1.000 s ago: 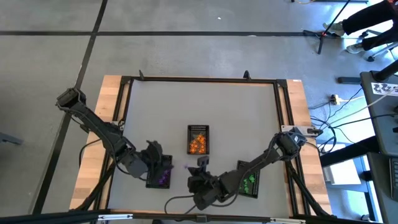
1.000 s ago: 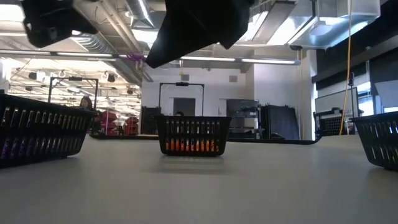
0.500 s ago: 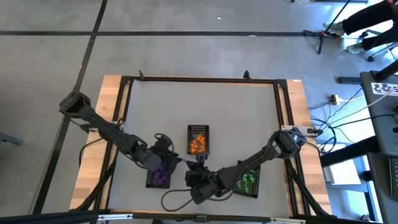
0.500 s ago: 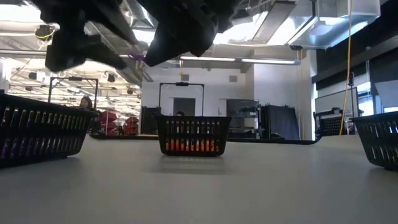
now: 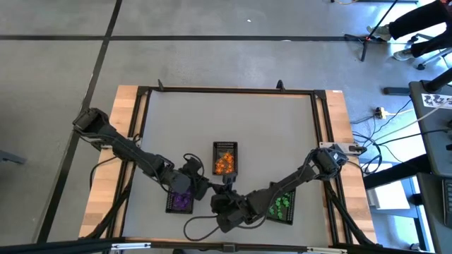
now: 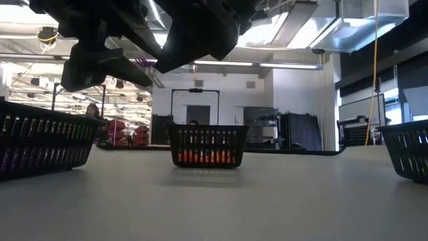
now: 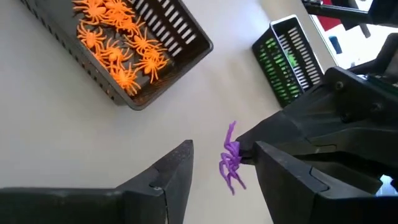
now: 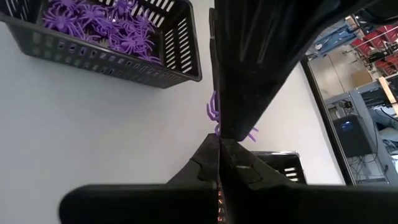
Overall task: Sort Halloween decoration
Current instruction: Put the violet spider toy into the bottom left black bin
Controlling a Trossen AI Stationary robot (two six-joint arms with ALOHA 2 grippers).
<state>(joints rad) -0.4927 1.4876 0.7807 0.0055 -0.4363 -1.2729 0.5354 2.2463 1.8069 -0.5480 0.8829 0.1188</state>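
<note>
Since 1 second ago, the left arm has swung inward from over the purple tray, so the left gripper [image 5: 200, 185] now sits just beside the right gripper [image 5: 227, 185] at the table's near-middle; the right arm has barely shifted.

Seen from its wrist camera, the left gripper [image 7: 219, 168] has its 2 fingers spread wide, nothing between them touching either pad. A purple spider [image 7: 231, 157] hangs in that gap, nearer the finger on the right gripper's side.

That purple spider [image 8: 213, 112] is pinched by the right gripper [image 8: 219, 138], whose fingers are pressed together on it; its legs stick out on both sides of the tips.

Beyond the left gripper lies the tray of orange spiders [image 7: 118, 37], and farther past the right gripper's body is the tray of green spiders [image 7: 280, 62]. The tray of purple spiders [image 8: 93, 18] lies close ahead of the right gripper, apart from the held spider.

From table height, both grippers hang above the grey table [image 6: 221, 201], with the orange tray [image 6: 206, 145] standing behind them.
</note>
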